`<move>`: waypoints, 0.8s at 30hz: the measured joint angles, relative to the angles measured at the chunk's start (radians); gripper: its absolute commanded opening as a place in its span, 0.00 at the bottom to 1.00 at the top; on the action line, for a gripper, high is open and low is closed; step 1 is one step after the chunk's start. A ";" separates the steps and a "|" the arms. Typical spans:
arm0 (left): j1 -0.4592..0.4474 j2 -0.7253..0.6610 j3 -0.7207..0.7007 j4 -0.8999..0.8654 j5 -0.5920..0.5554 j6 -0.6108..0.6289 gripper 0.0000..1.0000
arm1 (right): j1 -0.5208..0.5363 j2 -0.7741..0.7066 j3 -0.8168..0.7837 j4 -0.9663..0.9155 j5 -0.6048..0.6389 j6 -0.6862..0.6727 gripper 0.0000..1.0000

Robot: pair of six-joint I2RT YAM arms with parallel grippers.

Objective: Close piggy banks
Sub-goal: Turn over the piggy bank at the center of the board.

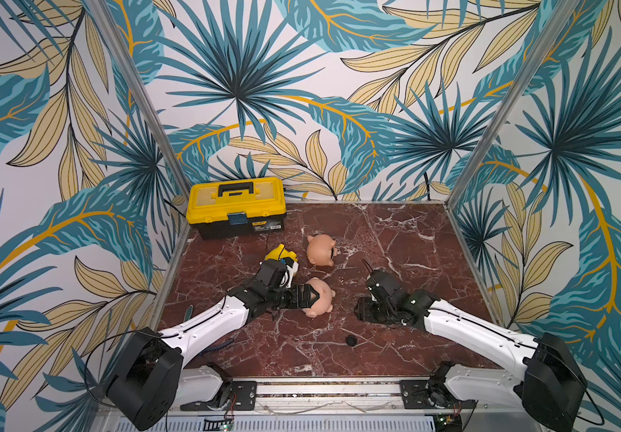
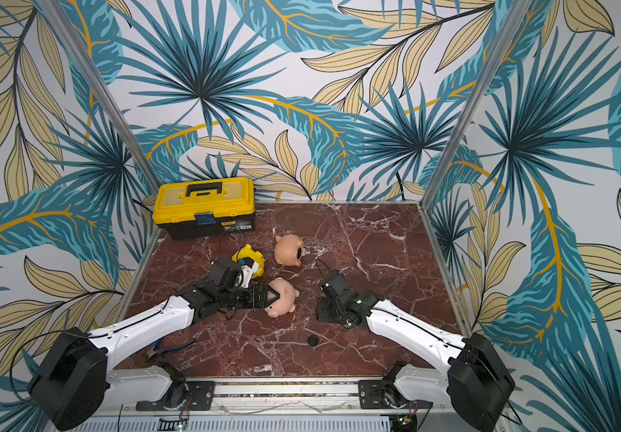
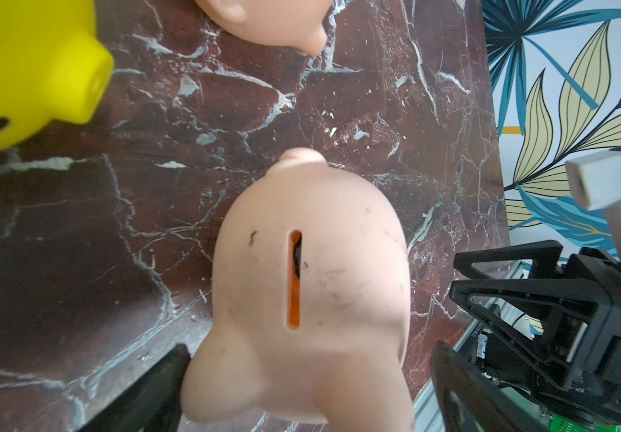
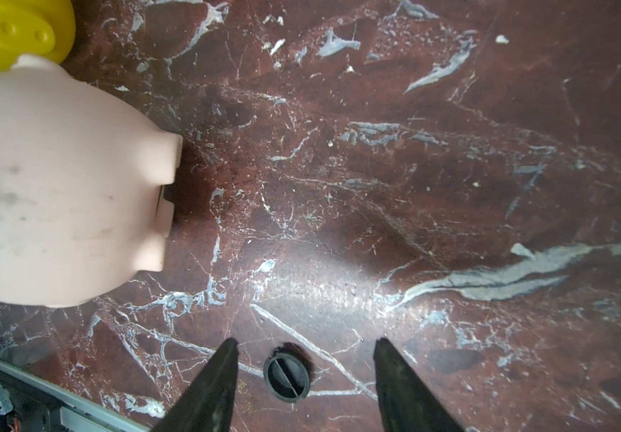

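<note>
Leaf-patterned walls, red marble surface, left gripper wide open astride the pale pink piggy bank lying mid-surface, yellow piggy bank and peach-orange piggy bank just behind, right gripper part open above and behind a black disc, not touching it

Bright, even light over my bench
A soft glare patch sits on the red-brown marble tabletop in my right wrist view; the bright yellow plastic pig is blurred close to my left wrist lens.
</note>
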 measured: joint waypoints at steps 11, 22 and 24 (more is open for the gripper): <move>0.000 -0.047 0.000 -0.119 -0.120 0.028 1.00 | 0.002 0.005 0.002 0.000 0.000 0.000 0.59; 0.000 -0.079 0.007 -0.226 -0.195 0.069 1.00 | 0.079 0.056 0.035 0.000 0.019 0.031 0.56; 0.000 -0.079 0.018 -0.234 -0.202 0.069 0.99 | 0.109 0.077 0.048 0.000 0.034 0.044 0.56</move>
